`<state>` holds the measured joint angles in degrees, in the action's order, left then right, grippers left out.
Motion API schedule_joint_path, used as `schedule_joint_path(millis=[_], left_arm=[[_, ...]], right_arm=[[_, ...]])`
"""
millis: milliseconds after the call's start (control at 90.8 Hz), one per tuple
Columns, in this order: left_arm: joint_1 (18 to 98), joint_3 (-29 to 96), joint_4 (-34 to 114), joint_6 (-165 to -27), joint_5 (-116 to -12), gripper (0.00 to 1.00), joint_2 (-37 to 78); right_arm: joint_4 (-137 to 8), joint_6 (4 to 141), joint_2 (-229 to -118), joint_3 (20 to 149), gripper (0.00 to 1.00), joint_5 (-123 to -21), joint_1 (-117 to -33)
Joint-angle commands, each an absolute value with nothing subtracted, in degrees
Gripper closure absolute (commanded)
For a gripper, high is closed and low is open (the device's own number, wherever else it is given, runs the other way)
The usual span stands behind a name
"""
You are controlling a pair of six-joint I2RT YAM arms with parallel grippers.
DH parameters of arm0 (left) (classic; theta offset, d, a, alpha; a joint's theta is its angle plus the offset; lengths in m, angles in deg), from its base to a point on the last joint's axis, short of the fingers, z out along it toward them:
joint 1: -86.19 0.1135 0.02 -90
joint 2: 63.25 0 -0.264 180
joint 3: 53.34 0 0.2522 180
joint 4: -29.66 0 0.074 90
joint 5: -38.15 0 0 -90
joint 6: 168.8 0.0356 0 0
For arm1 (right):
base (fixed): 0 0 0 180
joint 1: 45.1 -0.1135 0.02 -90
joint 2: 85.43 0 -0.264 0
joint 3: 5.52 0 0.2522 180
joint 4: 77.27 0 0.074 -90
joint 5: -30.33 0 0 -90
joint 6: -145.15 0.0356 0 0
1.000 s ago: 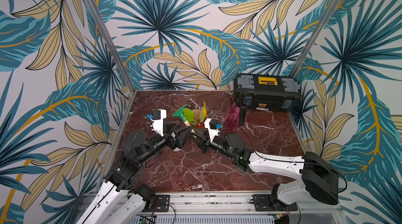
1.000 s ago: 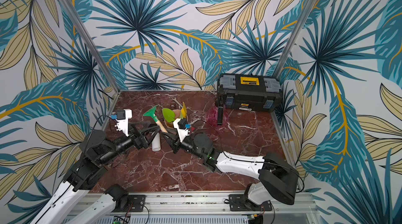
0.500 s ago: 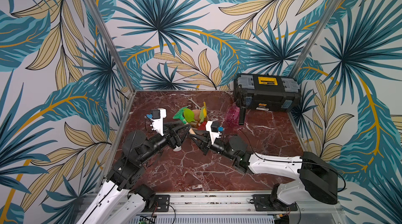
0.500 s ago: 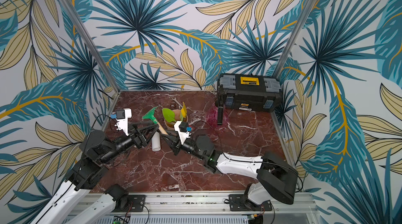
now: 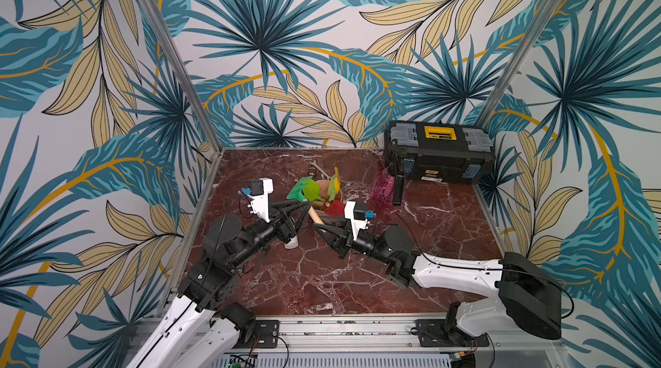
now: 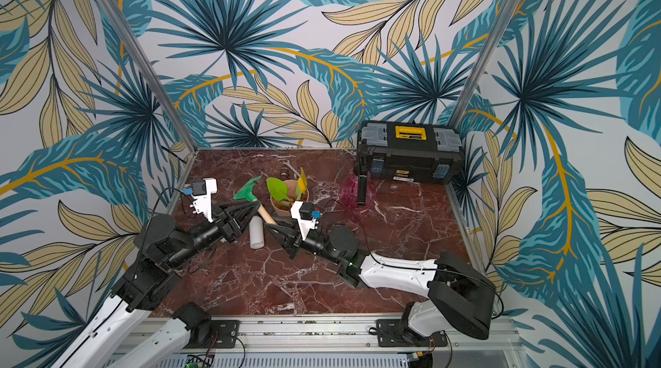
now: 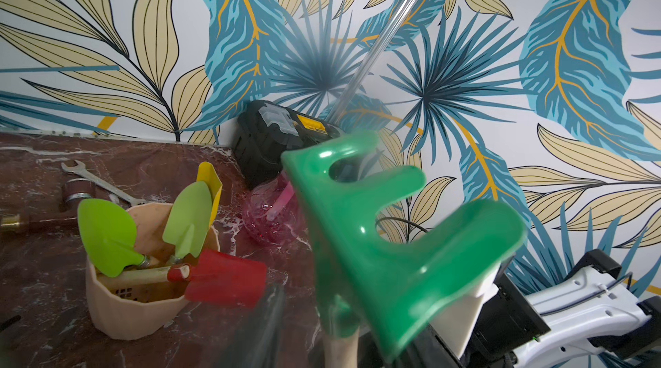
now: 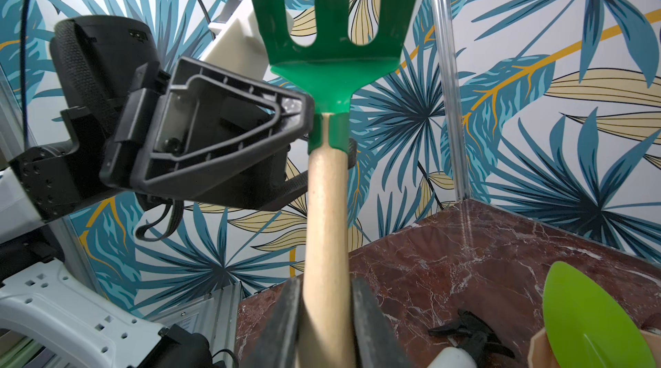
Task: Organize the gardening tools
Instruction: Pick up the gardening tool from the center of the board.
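The job is looking mostly done: four of the five tools are sitting in a pot, and only the rake is waiting outside it.

The marble table (image 5: 322,276) is carrying everything. The black toolbox (image 5: 440,155) is standing shut in the far right corner, so its contents are staying hidden. The peach pot (image 7: 121,309) is standing mid-table toward the far edge. It is holding the broader lime-green trowel (image 7: 107,237) and the slimmer lime-green trowel (image 7: 187,219) blades up, with the yellow scoop (image 7: 209,180) behind them. The red shovel (image 7: 225,282) is lying tilted in it, blade hanging out over the rim.

The rake (image 8: 327,176) is hanging tilted above the table, just beside the pot on its near left side. The right gripper (image 8: 325,287) is clamping the wooden handle low down. The left gripper (image 8: 331,130) is bracketing the green collar with narrowed jaws; whether it is pinching yet, I cannot tell.

By my reading, what is left is getting the rake into the pot, and perhaps straightening the shovel. A white bottle (image 6: 256,232) and a wrench (image 7: 100,183) are lying loose.
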<state>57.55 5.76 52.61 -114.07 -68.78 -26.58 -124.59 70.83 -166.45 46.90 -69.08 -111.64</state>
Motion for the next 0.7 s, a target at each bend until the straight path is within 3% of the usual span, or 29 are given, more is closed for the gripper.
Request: schedule_joint_path(millis=[0,198,617,694], left_arm=[[57.90,5.07,50.44,-114.14,-68.63,0.54,-26.52],[57.94,5.07,50.29,-114.42,-68.60,0.61,-26.60],[57.89,5.07,50.64,-113.48,-66.79,1.00,-26.59],[57.91,5.07,50.96,-112.66,-66.01,1.00,-26.51]], right_arm=[[-124.30,70.64,-166.70,48.47,0.85,-69.89,-112.30],[-123.32,69.84,-167.00,49.28,0.85,-69.87,-112.72],[-120.43,69.52,-167.44,50.31,0.81,-68.72,-112.72],[-118.58,69.69,-167.44,51.05,0.77,-67.99,-112.76]])
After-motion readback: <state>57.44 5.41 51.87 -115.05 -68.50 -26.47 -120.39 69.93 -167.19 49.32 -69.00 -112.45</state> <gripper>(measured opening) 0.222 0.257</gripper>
